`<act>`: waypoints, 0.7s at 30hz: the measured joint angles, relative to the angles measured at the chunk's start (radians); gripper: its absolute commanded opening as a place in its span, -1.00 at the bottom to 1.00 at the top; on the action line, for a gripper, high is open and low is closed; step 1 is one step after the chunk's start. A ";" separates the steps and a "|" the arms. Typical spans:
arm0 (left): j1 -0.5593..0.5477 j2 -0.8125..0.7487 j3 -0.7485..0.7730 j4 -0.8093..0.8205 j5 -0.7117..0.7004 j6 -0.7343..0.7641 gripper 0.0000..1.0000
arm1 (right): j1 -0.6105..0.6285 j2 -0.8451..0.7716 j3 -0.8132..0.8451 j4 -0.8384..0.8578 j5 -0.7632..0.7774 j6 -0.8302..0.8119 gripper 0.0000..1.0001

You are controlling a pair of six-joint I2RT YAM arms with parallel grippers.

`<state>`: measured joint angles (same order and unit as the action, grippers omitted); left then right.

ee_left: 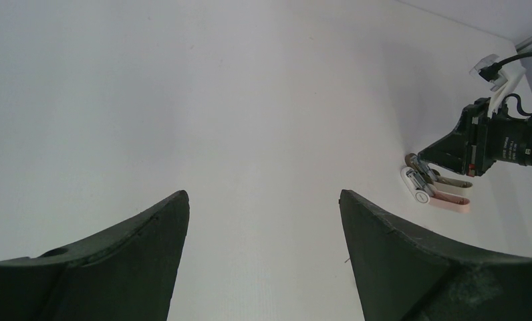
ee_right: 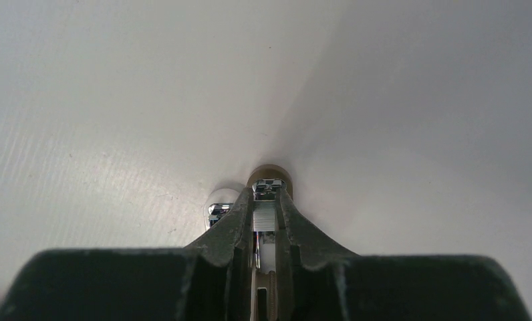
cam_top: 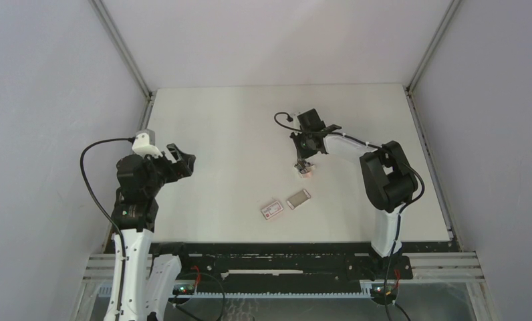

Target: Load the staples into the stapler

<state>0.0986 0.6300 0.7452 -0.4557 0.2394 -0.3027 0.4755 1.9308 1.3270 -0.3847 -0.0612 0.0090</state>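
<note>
Here, working the rig from afar, I am holding the right end effector (cam_top: 304,165) directly over the stapler (cam_top: 305,172), its fingers drawn nearly together and clamping what looks like a short silvery strip of staples (ee_right: 264,218). The right wrist camera is showing the ribbed strip between the fingertips, its long axis running straight ahead along the fingers. A chrome part of the stapler is peeking out just to its left, and a round brownish end is sitting just beyond it. Whether the strip is already resting in the stapler's channel, I cannot tell.

Seen from the left wrist, the stapler is lying on the desk (cam_top: 216,120), seemingly opened, white top and chrome at one end and pink base trailing away. The grey tray (cam_top: 298,198) of staples is lying on the near side of the stapler, a little apart. The white, red-labelled box (cam_top: 271,210) is sitting just beside the tray, farther from the stapler. The left end effector (cam_top: 181,155) is hanging well to the left of the stapler, fingers spread wide and gripping nothing.

I am judging the right arm, by far the nearer, to be the one doing the loading. The coming move is turning on the strip's long axis lining up with the channel beneath it. A slight twist could jam the strip against the channel wall.
</note>
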 measured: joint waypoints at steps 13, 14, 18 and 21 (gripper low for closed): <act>0.000 0.000 0.000 0.000 0.000 0.000 0.74 | 0.002 0.000 0.000 0.000 -0.005 -0.027 -0.82; 0.000 0.000 0.000 0.000 0.000 0.000 0.74 | 0.002 0.000 0.000 0.000 -0.007 -0.028 -0.82; 0.000 0.000 0.000 0.000 0.000 0.000 0.74 | 0.002 0.000 0.000 0.000 -0.008 -0.029 -0.82; 0.000 0.000 0.000 0.000 0.000 0.000 0.74 | 0.000 0.000 0.000 0.000 -0.008 -0.030 -0.82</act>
<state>0.0986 0.6300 0.7452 -0.4561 0.2394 -0.3027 0.4755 1.9312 1.3270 -0.3847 -0.0696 -0.0208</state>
